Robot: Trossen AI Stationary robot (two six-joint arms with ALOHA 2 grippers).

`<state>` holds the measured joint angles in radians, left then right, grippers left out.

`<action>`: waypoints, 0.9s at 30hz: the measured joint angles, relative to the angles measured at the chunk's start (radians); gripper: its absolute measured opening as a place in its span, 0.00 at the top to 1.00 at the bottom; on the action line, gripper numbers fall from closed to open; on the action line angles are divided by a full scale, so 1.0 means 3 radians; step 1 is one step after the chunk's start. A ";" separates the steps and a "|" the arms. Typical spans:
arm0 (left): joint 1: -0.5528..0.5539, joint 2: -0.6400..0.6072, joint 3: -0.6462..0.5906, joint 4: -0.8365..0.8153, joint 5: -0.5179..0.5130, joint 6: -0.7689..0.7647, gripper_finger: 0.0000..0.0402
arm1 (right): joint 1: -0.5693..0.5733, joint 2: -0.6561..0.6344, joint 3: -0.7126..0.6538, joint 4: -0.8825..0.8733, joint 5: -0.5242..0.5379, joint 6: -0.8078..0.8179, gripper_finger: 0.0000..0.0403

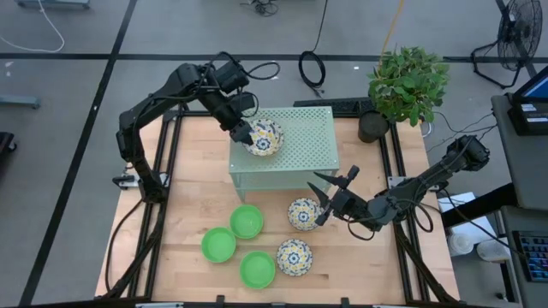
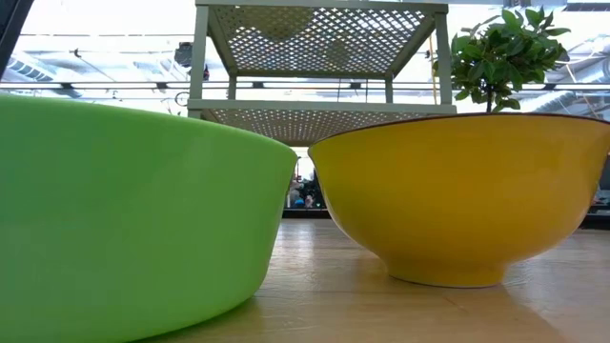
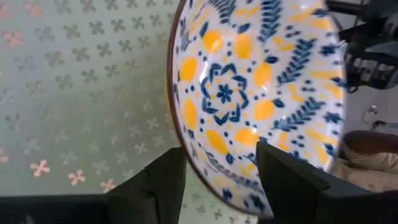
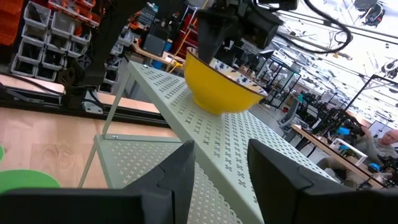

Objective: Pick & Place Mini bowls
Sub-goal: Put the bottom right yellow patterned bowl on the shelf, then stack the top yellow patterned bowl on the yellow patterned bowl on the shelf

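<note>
A white, blue-and-yellow floral ceramic mini bowl (image 1: 265, 137) is resting with its rim between the left gripper's parted fingers on the pale green perforated metal stand (image 1: 312, 137); a tilted move risks it being tipped off. The right gripper (image 1: 332, 188) is being held spread, empty.

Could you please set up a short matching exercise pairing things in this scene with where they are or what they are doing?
Things:
1. left gripper
2. right gripper
3. three green bowls
4. potted plant

States:
A. grouped on the wooden table
B. jaws open, holding nothing
C. beyond the stand's corner
D. open around the rim of a patterned bowl on the stand

Pairs: 1-D, 2-B, 3-A, 4-C
</note>
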<state>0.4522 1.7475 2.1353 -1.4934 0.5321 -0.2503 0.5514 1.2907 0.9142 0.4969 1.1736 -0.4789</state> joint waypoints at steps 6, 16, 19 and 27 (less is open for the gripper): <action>-0.0010 -0.0176 0.0000 0.0176 -0.0093 -0.0023 0.51 | 0.0000 0.0000 0.0000 0.0000 0.0000 0.0000 0.67; -0.0009 -0.0502 0.0000 0.0467 -0.0205 -0.0051 0.51 | 0.0000 0.0000 -0.0001 -0.0001 0.0000 0.0013 0.67; -0.0008 -0.0596 0.0000 0.0501 -0.0207 0.0023 0.51 | 0.0000 0.0000 -0.0001 -0.0001 0.0000 0.0013 0.67; -0.0360 -0.0937 0.0000 0.0633 -0.0402 0.0752 0.51 | 0.0000 0.0000 -0.0001 -0.0087 -0.0002 0.0120 0.67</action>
<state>0.3442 1.4662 2.1353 -1.3035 0.4116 -0.0247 0.5514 1.2907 0.9138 0.4706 1.1730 -0.4430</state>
